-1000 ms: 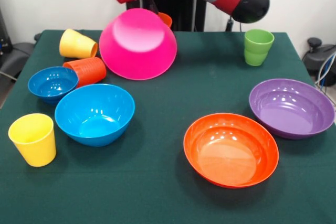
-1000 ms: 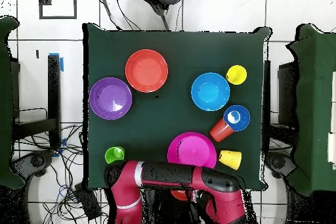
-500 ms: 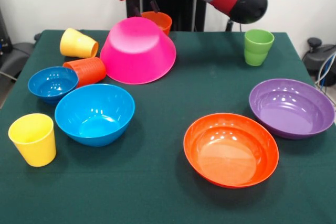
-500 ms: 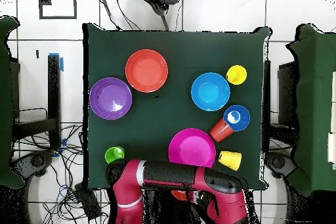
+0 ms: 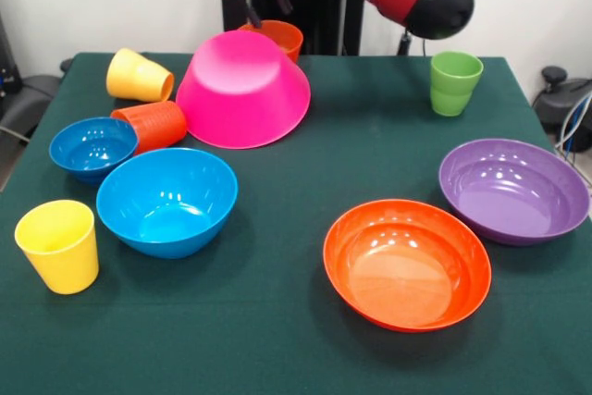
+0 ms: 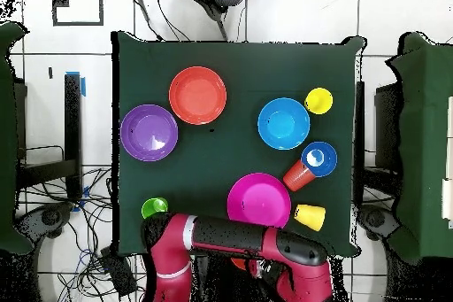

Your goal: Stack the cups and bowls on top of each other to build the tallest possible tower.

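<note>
The table is covered in dark green cloth. The large pink bowl lies upside down near the far edge, left of centre, with the small orange bowl upright just behind it at that edge. The wide shallow orange bowl sits upright toward the near edge, right of centre, and the wide shallow purple bowl is beside it against the right edge. The medium blue bowl stands upright on the left half, touching or nearly touching the small blue bowl at the left edge. An orange-red cup lies on its side between the small blue bowl and the pink bowl. One yellow cup lies tipped near the far left corner, the other yellow cup stands upright by the near left corner, and the green cup stands near the far right corner. The gripper hangs above the small orange bowl, fingers apart and holding nothing
</note>
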Motion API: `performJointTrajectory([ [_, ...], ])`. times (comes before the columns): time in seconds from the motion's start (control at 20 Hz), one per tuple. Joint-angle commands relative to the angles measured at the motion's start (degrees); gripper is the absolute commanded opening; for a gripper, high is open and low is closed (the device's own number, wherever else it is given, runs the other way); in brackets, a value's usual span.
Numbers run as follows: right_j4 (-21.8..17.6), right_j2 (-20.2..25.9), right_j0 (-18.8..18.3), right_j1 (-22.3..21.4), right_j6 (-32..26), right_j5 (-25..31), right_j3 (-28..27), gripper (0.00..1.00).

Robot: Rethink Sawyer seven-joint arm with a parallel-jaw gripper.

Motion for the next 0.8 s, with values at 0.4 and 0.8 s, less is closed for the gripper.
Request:
performJointTrajectory([
  [0.4,-9.9,18.8,15.4,-25.2,26.0,1.0,-8.3,1.00],
  [0.8,-18.3,25.4,19.8,-38.3,37.9,8.3,-7.4,1.00],
])
